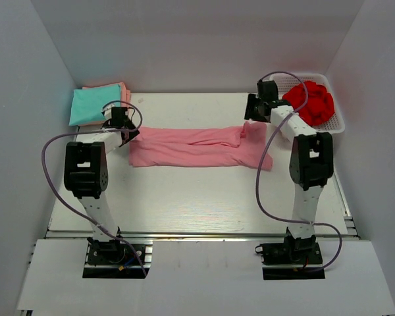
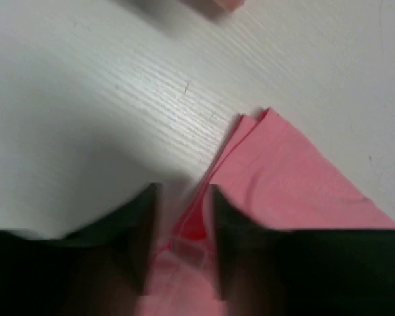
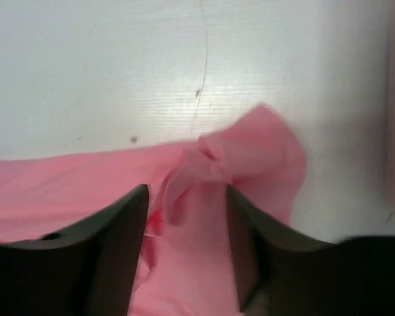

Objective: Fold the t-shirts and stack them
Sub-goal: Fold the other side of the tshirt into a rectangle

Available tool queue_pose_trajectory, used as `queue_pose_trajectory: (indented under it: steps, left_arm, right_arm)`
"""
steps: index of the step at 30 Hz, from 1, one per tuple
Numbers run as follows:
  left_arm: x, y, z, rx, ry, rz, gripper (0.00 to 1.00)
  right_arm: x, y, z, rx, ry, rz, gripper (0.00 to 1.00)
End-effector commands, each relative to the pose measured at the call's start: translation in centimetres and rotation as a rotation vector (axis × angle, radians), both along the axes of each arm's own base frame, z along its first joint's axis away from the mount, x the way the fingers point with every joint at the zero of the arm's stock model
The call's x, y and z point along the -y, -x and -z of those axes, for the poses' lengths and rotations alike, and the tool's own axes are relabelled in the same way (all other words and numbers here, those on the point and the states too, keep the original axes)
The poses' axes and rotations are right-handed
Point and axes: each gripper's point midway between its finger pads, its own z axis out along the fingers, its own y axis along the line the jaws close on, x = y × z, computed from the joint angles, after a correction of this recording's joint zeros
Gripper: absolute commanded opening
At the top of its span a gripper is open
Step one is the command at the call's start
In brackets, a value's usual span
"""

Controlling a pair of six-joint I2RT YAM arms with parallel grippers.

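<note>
Top view: bright, even, diffuse light bouncing off the white walls [image 1: 26, 131]. Sharp throughout, with only soft, faint shadows under the arms [image 1: 85, 171] on the table [image 1: 184, 197]. Left wrist view: soft all over, with a broad grey shadow across the lower-left tabletop. The left gripper [image 2: 182, 192] is a dark, smeared silhouette and the pink shirt [image 2: 296, 184] has a fuzzy edge. Right wrist view: washed-out hotspot on the wood at top centre, right gripper [image 3: 185, 192] near-black and out of focus, right edge a blurred, streaky haze.
</note>
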Motion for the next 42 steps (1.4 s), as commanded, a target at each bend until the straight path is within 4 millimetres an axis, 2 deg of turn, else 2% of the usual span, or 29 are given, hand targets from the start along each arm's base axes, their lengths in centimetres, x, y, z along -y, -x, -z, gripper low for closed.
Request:
queue_pose_trajectory:
  steps: [1,2,4,6,7,8,9,10,11,12,13,15,17,18,20,23,24,25,26,27,28,31,33,35,37,38,40,41,42]
  left_arm:
    - [-0.4,-1.8,-2.4,0.023,-0.017,-0.007,0.75]
    - [-0.4,-2.2,-3.1,0.036,-0.017,-0.007,0.86]
    - [-0.3,-2.3,-3.3,0.030,-0.019,0.008,1.00]
    - [0.4,-2.5,-4.4,0.059,0.003,0.049,1.00]
    - [0.7,-2.6,-5.5,0.081,0.012,0.059,1.00]
    - [1.1,-2.8,-6.2,0.098,0.013,0.102,1.00]
    - [2.0,-2.7,-6.2,0.097,0.015,0.131,1.00]
    - [2.3,-2.5,-6.5,0.102,0.020,0.151,1.00]
    - [4.1,-2.8,-7.5,0.136,0.051,0.236,1.00]
    - [4.9,-2.5,-7.1,0.133,0.082,0.272,1.00]
    - [6.6,-2.4,-7.4,0.165,0.131,0.362,1.00]
    - [8.1,-2.2,-7.2,0.189,0.184,0.431,1.00]
    - [10.5,-1.4,-7.0,0.200,0.242,0.521,1.00]
    - [10.6,-1.1,-5.8,0.174,0.254,0.526,1.00]
    - [11.3,-0.6,-3.9,0.123,0.272,0.538,1.00]
    - [11.1,0.2,-1.6,0.050,0.279,0.520,1.00]
    - [10.8,0.6,-0.5,0.019,0.275,0.506,1.00]
    - [10.4,1.2,0.3,-0.009,0.265,0.487,1.00]
    - [10.3,1.4,0.5,-0.020,0.260,0.479,1.00]
    - [10.1,1.8,1.4,-0.043,0.257,0.470,1.00]
    - [9.1,2.6,2.3,-0.082,0.247,0.438,1.00]
    - [8.5,3.8,2.8,-0.112,0.228,0.413,1.00]
    - [8.2,4.4,3.0,-0.119,0.215,0.400,1.00]
    - [7.9,5.5,3.5,-0.150,0.206,0.398,1.00]
    - [7.9,6.5,3.8,-0.174,0.210,0.395,1.00]
    - [7.8,7.0,3.9,-0.184,0.211,0.394,1.00]
    - [8.1,8.5,3.7,-0.191,0.211,0.403,1.00]
    - [8.4,8.9,3.5,-0.179,0.220,0.425,1.00]
    - [8.9,10.4,4.1,-0.195,0.251,0.446,1.00]
  right_arm:
    - [0.9,-2.9,-0.8,0.019,0.116,-0.114,0.61]
    - [1.2,-3.6,-1.2,0.028,0.150,-0.129,0.64]
    - [2.0,-3.7,-1.7,0.014,0.189,-0.104,0.71]
    - [1.7,-3.1,-2.9,0.025,0.181,-0.121,0.72]
    - [1.7,-1.9,-1.5,-0.014,0.173,-0.128,0.73]
    - [1.5,-1.1,-3.7,0.025,0.159,-0.133,0.75]
    - [0.7,-0.7,-4.0,0.035,0.118,-0.154,0.77]
    - [0.3,1.5,-2.6,-0.003,0.078,-0.167,0.82]
    - [-0.2,2.1,-4.0,0.037,0.038,-0.183,0.82]
    - [-0.8,4.4,-1.2,-0.031,-0.009,-0.204,0.83]
    - [-0.8,5.1,-2.3,-0.007,-0.033,-0.203,0.88]
    - [-0.8,6.9,-2.7,0.003,-0.058,-0.206,0.88]
    - [-1.1,9.2,-0.5,-0.060,-0.098,-0.211,0.88]
    - [-1.0,9.7,-0.4,-0.067,-0.114,-0.199,0.90]
    - [-1.2,11.2,1.1,-0.102,-0.133,-0.207,0.90]
    - [-1.0,11.8,3.3,-0.166,-0.159,-0.180,0.90]
    - [-0.6,11.8,3.9,-0.177,-0.148,-0.160,0.90]
    - [0.2,11.8,5.6,-0.220,-0.144,-0.119,0.90]
    - [1.7,11.3,6.2,-0.220,-0.101,-0.059,0.90]
    - [2.2,11.2,6.8,-0.229,-0.086,-0.038,0.90]
    - [3.4,11.1,8.2,-0.259,-0.078,-0.001,0.90]
    - [5.2,11.3,10.2,-0.299,-0.067,0.063,0.90]
    - [5.4,11.5,11.2,-0.323,-0.073,0.070,0.90]
    - [5.6,11.5,10.9,-0.321,-0.085,0.069,0.90]
    - [5.1,11.1,9.3,-0.269,-0.084,0.020,0.90]
    - [4.4,10.6,6.8,-0.203,-0.097,-0.011,0.90]
    - [3.3,10.1,4.9,-0.142,-0.128,-0.079,0.90]
    - [2.5,10.0,3.0,-0.093,-0.133,-0.116,0.90]
    - [1.9,9.8,1.4,-0.051,-0.134,-0.155,0.90]
